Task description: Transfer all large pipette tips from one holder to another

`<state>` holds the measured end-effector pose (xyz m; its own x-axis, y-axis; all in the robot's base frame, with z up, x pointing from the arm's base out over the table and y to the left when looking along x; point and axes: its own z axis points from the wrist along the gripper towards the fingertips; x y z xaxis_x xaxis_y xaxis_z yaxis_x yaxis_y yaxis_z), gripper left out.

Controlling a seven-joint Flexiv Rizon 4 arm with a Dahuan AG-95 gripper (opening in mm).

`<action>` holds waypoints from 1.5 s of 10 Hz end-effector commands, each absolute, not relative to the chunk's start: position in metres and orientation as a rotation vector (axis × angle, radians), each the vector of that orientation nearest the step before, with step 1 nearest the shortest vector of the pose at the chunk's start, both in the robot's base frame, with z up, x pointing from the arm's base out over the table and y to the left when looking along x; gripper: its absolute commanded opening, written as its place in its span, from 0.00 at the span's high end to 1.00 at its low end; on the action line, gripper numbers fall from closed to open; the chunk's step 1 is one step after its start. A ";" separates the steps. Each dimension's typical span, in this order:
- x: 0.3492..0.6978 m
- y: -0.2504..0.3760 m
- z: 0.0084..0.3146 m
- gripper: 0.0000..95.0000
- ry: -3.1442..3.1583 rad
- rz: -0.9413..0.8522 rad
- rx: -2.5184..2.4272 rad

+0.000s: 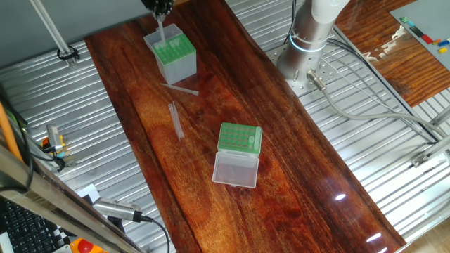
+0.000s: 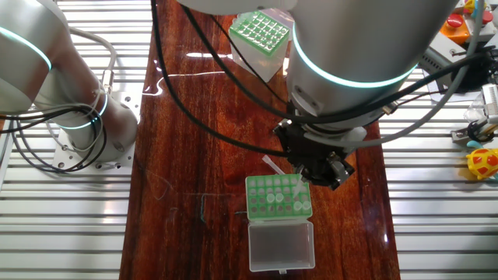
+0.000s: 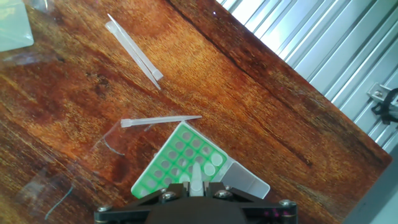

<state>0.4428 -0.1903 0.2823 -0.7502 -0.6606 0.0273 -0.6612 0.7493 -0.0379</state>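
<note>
End effector (image 3: 196, 191) clenched on large pipette tip (image 3: 196, 175) over taller box (image 3: 163, 171). Tip likely light, slick, thin-walled: pinch wide collar gently. Stray tips (image 3: 160, 120) on bench (image 3: 249, 93).

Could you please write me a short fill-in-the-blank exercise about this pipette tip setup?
1. Above the taller translucent box, the gripper grips one ____.
2. ____ loose tips lie on the table between the holders.
3. The clear lid of the low green rack is ____.
Missing words: pipette tip; Three; open.
</note>
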 end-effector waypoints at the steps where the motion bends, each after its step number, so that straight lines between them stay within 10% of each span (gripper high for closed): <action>1: 0.441 -0.190 0.284 1.00 -2.927 0.071 1.105; 13: 0.434 -0.195 0.267 1.00 -2.944 0.069 1.125; 15: 0.434 -0.195 0.263 0.60 -2.945 0.066 1.135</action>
<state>0.4337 -0.1952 0.2620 -0.7435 -0.6687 0.0041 -0.6681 0.7426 -0.0466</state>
